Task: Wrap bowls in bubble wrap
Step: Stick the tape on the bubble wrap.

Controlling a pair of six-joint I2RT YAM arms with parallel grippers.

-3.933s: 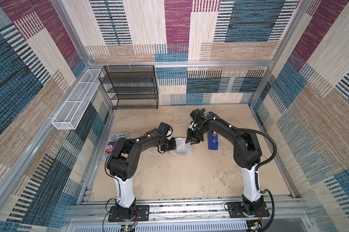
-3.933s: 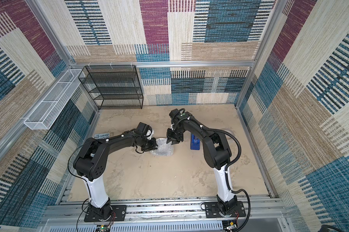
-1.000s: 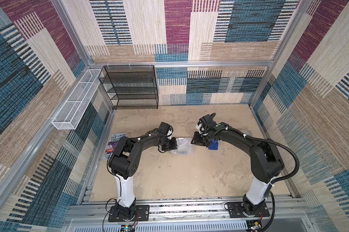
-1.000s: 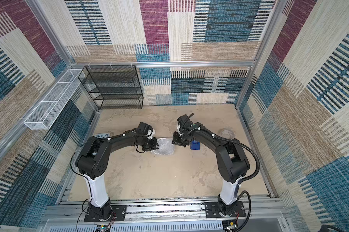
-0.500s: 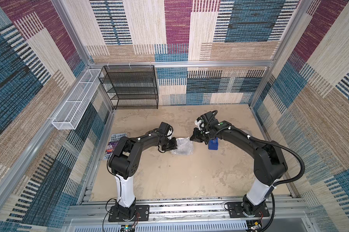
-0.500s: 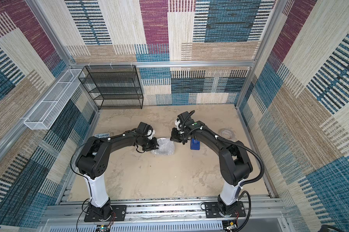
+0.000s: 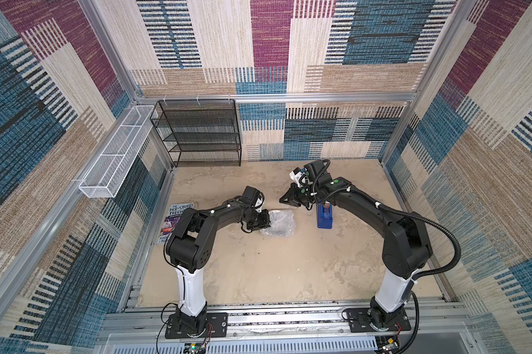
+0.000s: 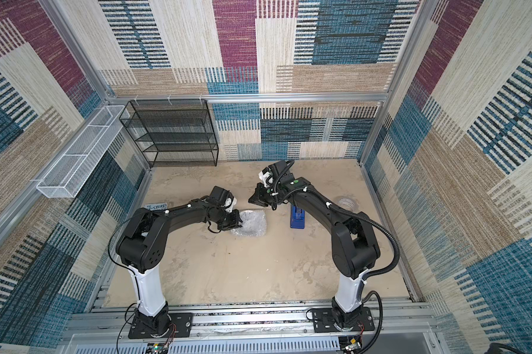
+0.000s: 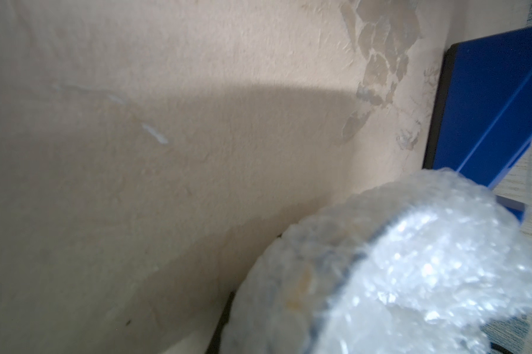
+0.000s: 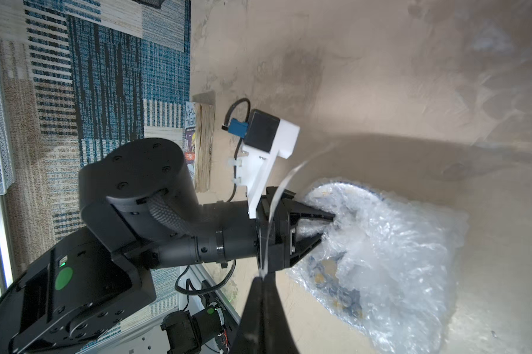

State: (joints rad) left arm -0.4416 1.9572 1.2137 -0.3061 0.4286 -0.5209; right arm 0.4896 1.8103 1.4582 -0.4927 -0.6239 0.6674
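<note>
The bowl (image 10: 335, 285) lies on the table, bundled in bubble wrap (image 7: 278, 222) (image 8: 252, 222) (image 10: 405, 245). Its blue and yellow pattern shows through the plastic. My left gripper (image 7: 267, 223) (image 8: 239, 222) (image 10: 324, 228) is shut on the bundle's left edge, with wrap bunched between its fingers. In the left wrist view the bubble wrap (image 9: 411, 275) fills the lower corner. My right gripper (image 7: 281, 200) (image 8: 250, 200) (image 10: 263, 275) hovers just behind the bundle, shut on a thin strip of clear tape (image 10: 284, 180) that curls away from its tips.
A blue tape dispenser (image 7: 324, 217) (image 8: 297, 217) (image 9: 488, 107) stands right of the bundle. A tape roll (image 8: 346, 203) lies farther right. A book (image 7: 176, 220) (image 10: 197, 147) sits at the left wall. A black mesh shelf (image 7: 203, 135) and a white wire basket (image 7: 117, 153) line the back left.
My right gripper has shut and moved a little left and back from beside the dispenser, now behind the bundle. The left arm and the bundle have not moved.
</note>
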